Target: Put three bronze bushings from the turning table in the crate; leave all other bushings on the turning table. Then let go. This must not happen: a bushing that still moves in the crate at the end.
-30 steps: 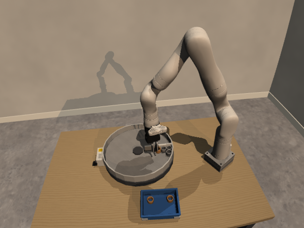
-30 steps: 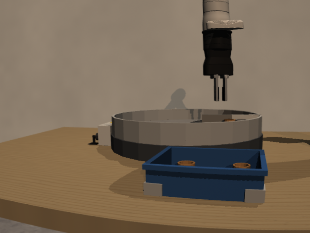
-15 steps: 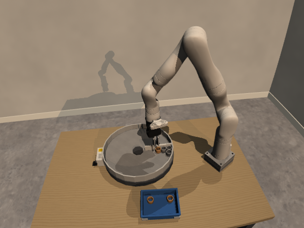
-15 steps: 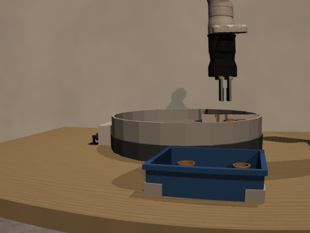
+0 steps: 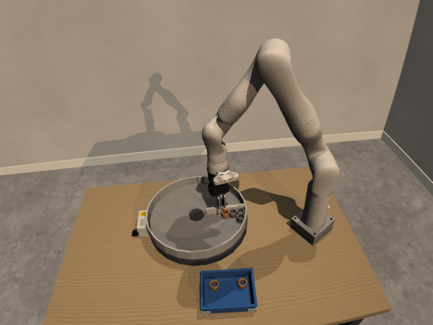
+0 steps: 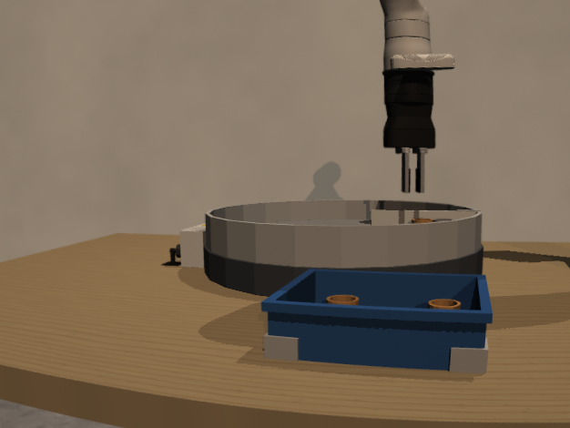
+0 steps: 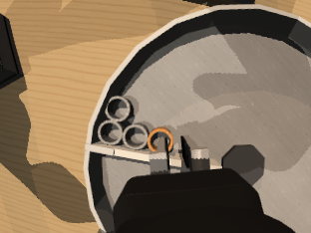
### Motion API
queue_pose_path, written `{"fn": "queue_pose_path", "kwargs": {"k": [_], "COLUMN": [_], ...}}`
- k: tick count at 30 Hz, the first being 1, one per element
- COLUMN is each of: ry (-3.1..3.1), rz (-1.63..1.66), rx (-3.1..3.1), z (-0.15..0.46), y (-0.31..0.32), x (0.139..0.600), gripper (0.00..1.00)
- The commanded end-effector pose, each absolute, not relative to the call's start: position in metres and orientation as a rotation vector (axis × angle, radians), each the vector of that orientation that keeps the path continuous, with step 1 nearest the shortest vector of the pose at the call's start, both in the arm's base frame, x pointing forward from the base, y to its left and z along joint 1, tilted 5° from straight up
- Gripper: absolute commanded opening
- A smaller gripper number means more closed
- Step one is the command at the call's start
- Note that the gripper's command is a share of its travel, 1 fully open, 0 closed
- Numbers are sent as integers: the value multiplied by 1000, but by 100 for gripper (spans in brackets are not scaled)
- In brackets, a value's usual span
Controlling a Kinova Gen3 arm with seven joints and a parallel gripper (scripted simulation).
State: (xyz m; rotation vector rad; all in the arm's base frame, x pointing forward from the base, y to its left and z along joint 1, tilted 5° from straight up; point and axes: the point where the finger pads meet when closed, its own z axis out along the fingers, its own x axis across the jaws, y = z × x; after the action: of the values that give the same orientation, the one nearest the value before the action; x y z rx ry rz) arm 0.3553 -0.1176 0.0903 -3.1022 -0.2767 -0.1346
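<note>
Standing upright, apparently, the bronze bushing [image 5: 225, 216] [image 7: 150, 144] points its bore upward below the partly open, unloaded tool [image 5: 221, 209] [image 6: 412, 190] [image 7: 174, 146].

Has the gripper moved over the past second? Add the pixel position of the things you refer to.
Yes, in the exterior view the gripper [image 5: 221, 211] [image 6: 412, 190] [image 7: 174, 146] has shifted right and slightly lower against the turning table [image 5: 196, 254] [image 6: 340, 244] [image 7: 169, 85].
</note>
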Motion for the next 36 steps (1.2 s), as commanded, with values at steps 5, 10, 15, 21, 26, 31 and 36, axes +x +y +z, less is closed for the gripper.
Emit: {"fn": "queue_pose_path", "kwargs": {"k": [5, 10, 15, 21, 26, 31, 36], "ry": [-271, -271, -269, -268, -268, -269, -269], "rz": [-118, -118, -119, -119, -119, -119, -119], "rx": [-3100, -3100, -3101, -3101, -3101, -3101, -3101], "z": [85, 85, 73, 70, 70, 67, 65], "y": [-118, -118, -118, -118, -118, -118, -118], "x": [352, 352, 353, 353, 353, 353, 354], "gripper": [40, 40, 40, 40, 40, 40, 40]}}
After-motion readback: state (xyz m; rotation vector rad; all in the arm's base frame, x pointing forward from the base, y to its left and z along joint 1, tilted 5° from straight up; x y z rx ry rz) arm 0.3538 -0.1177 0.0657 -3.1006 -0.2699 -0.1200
